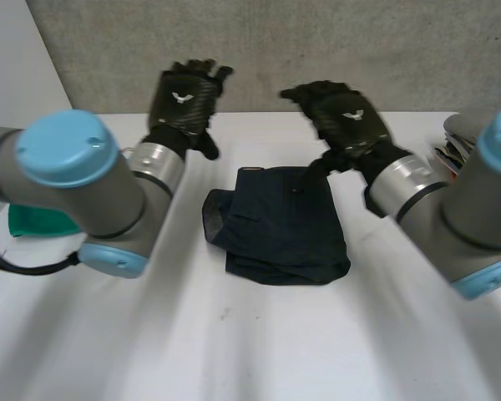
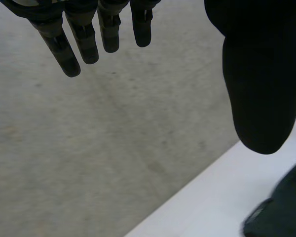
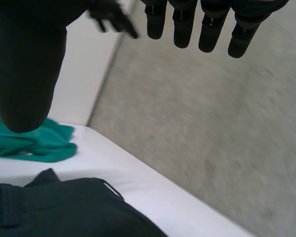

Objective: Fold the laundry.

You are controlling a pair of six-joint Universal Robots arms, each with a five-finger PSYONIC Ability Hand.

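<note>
My left fingers (image 2: pixel 84 47) are straight and spread, the thumb (image 2: pixel 264 89) standing apart from them, and they grasp nothing; they point at the grey wall (image 1: pixel 317 42). My right fingers (image 3: pixel 212 29) are the same: straight, loose, the thumb (image 3: pixel 24 74) off to the side, nothing between them.

Seen from the head, my left hand (image 1: pixel 184 100) hangs over the far part of the white table (image 1: pixel 234 351), at about eleven o'clock from the dark garment (image 1: pixel 280 225). My right hand (image 1: pixel 346 117) hangs at about one o'clock from it, its heel over the garment's far right corner. The heel does not touch the cloth there.

The dark garment lies in the middle of the table between my two arms, folded into a rough rectangle, with a flap of it turned out at its nine o'clock side. In my right wrist view it (image 3: pixel 64 207) lies under my palm; in my left wrist view a bit of it (image 2: pixel 281 207) shows below the thumb.

A green cloth (image 1: pixel 37 221) lies crumpled well apart from the garment, at nine o'clock, partly behind my left arm. At about two o'clock, by the table's edge, sits a pile of striped things (image 1: pixel 459 142) that I cannot make out.
</note>
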